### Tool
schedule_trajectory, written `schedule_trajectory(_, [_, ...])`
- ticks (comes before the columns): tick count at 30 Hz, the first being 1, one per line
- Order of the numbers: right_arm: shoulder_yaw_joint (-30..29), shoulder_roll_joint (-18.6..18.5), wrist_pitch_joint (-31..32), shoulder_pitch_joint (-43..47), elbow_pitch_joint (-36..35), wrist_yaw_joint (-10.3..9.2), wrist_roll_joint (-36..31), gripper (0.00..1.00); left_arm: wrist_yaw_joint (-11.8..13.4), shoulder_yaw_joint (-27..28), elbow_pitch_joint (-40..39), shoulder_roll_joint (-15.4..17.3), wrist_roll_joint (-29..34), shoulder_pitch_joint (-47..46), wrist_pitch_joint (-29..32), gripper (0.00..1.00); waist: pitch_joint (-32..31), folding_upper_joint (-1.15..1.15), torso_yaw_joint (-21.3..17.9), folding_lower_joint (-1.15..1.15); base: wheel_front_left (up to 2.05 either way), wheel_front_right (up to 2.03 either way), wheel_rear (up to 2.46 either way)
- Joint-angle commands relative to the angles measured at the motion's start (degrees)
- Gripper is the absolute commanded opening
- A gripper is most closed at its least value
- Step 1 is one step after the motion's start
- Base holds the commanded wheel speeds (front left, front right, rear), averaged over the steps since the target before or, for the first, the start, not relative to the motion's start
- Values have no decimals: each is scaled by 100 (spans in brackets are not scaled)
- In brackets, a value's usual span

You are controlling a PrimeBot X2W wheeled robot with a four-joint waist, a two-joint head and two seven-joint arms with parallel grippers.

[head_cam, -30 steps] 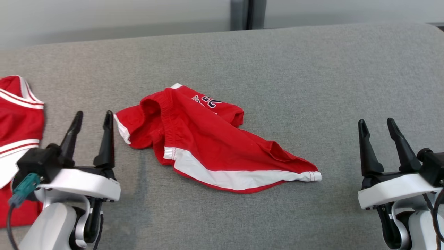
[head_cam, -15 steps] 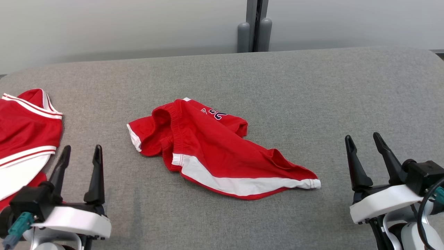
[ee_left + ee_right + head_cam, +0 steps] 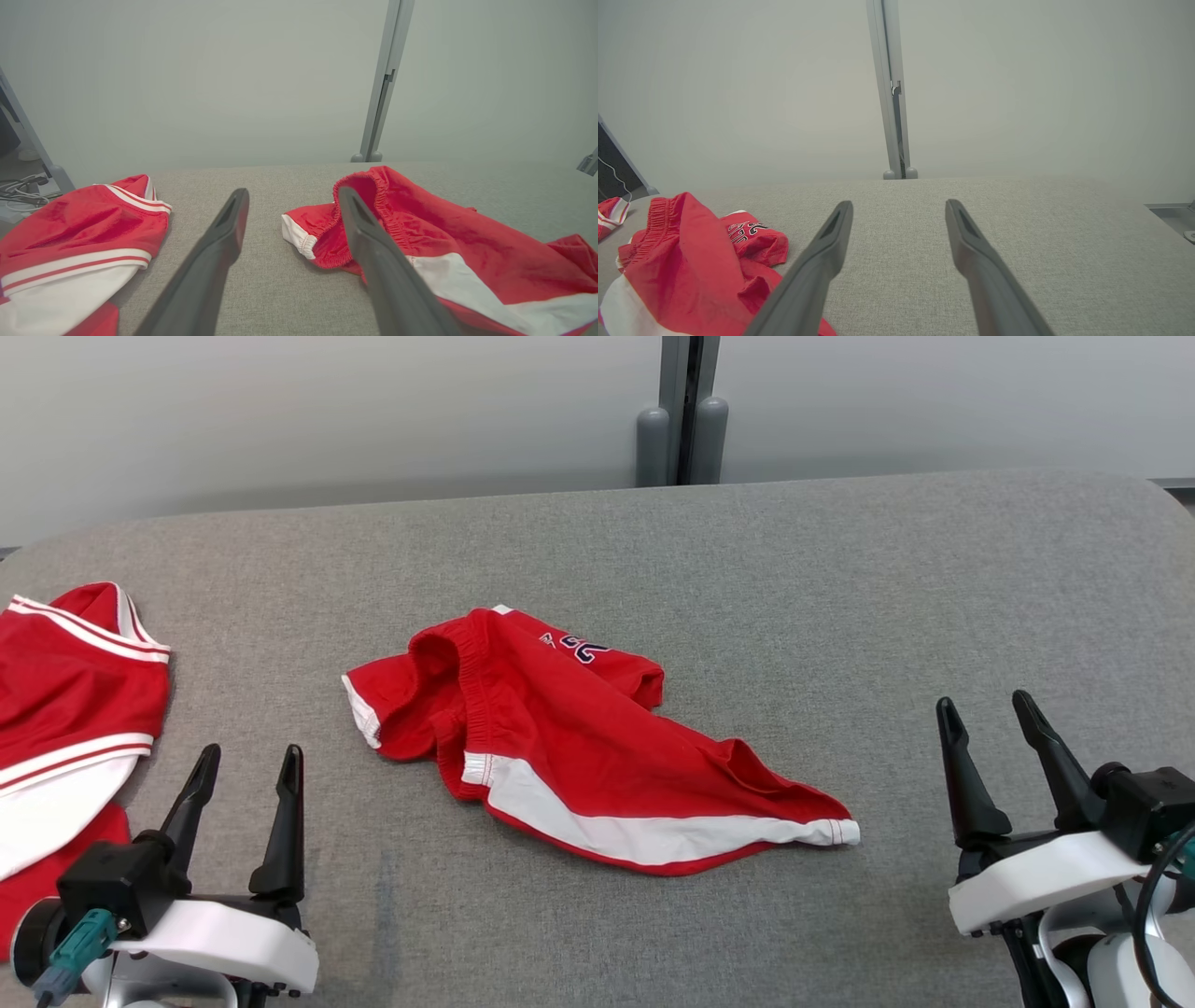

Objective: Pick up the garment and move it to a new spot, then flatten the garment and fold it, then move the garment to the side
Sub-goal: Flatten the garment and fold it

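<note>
The garment (image 3: 579,747), red shorts with white trim and a dark number print, lies crumpled in the middle of the grey padded table (image 3: 840,597). In the left wrist view the garment (image 3: 444,242) has its elastic waistband just right of my fingers. In the right wrist view the garment (image 3: 691,261) lies at the lower left. My left gripper (image 3: 250,763) hovers open at the lower left, short of the garment's left edge and holding nothing. Far to the garment's right, the right gripper (image 3: 985,707) is open and empty too.
A second red and white garment (image 3: 65,709) lies at the table's left edge, just left of my left gripper. A grey post (image 3: 683,411) and a pale wall stand behind the table's far edge.
The head camera has tilted up, so more of the wall and post shows. Both grippers sit lower in the picture and stay open. The garment has not moved on the table.
</note>
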Motion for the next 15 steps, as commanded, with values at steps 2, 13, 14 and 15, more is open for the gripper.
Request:
schedule_trajectory(2, [-45,-34,-23,29,-9,1,38,100,27,-6,-39,55,43,-9,22,100,13,0,7,0,0,0,0])
schedule_trajectory(13, [16,-35,-81,-154,3,1,86,100,-381,-449,-101,140,138,-701,532,100,308,0,-96,0,0,0,0])
schedule_trajectory(14, [32,-35,-92,-166,18,1,85,100,-467,-536,-53,131,127,-787,619,100,351,0,-123,0,0,0,0])
schedule_trajectory(15, [56,-33,-106,-184,31,1,88,100,-565,-641,8,105,101,-876,739,100,392,0,-148,0,0,0,0])
